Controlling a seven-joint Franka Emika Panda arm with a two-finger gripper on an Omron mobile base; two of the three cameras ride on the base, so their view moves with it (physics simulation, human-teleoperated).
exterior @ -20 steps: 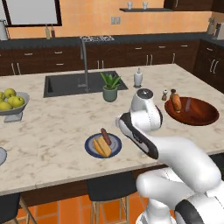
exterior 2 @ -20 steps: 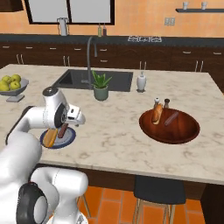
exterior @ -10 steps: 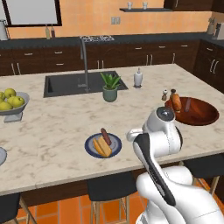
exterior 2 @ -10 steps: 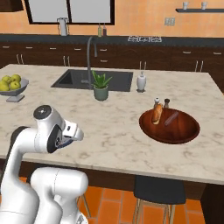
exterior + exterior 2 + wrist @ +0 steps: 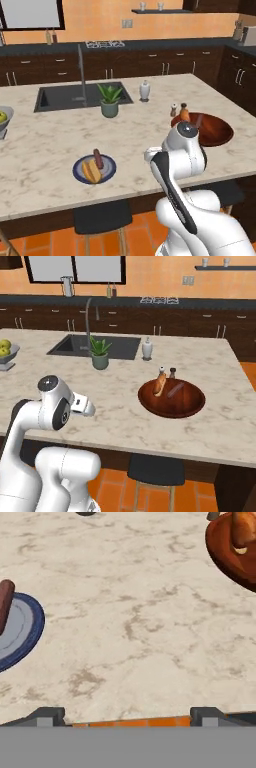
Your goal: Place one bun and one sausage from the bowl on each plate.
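One marble tabotop slab would be wrong to skip: one marbled beige tabletop (image 5: 45, 150) spreads under my gripper (image 5: 127, 716), whose jaws stand wide with nothing between them. Glossy reddish wooden bowl (image 5: 171, 398) lies well off to my upper right in the hand view, bun (image 5: 159, 384) leaning on its rim, thin dark sausage (image 5: 175, 389) inside. Blue plate (image 5: 94, 169), round and flat, lies off left with its own bun (image 5: 90, 171) and sausage (image 5: 98, 158).

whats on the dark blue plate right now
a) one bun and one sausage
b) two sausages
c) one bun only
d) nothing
a: in the left base view the dark blue plate carries an orange-yellow bun lying beside a dark reddish-brown sausage, while the other bun and the other sausage sit in the wooden bowl.
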